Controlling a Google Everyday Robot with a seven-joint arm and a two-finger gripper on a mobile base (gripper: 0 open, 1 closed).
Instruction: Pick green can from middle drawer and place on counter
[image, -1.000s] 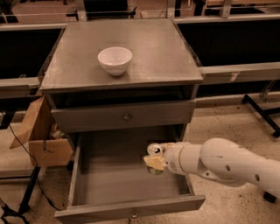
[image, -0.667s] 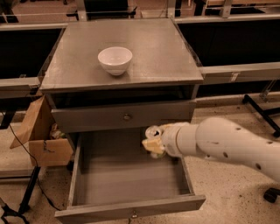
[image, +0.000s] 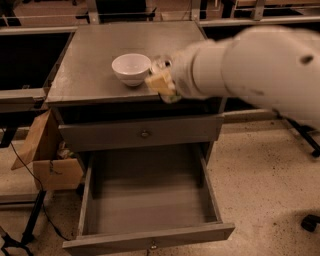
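Observation:
My gripper (image: 162, 82) is raised to counter height, just right of the white bowl (image: 131, 69), over the front part of the counter (image: 90, 55). It is shut on the green can (image: 171, 97). Only the can's silver rim and a strip of its green body show past the tan finger pad (image: 158, 82). My big white arm reaches in from the right and hides the counter's right side. The middle drawer (image: 150, 200) stands pulled out below, with its grey inside bare.
The top drawer (image: 144, 133) is shut. An open cardboard box (image: 50, 162) sits on the floor left of the cabinet, with a cable beside it. Dark tables flank the cabinet. A caster wheel (image: 310, 222) is on the floor at the right.
My gripper has lifted the green can out of the middle drawer, up past the top drawer to counter height beside the bowl. The drawer now holds nothing.

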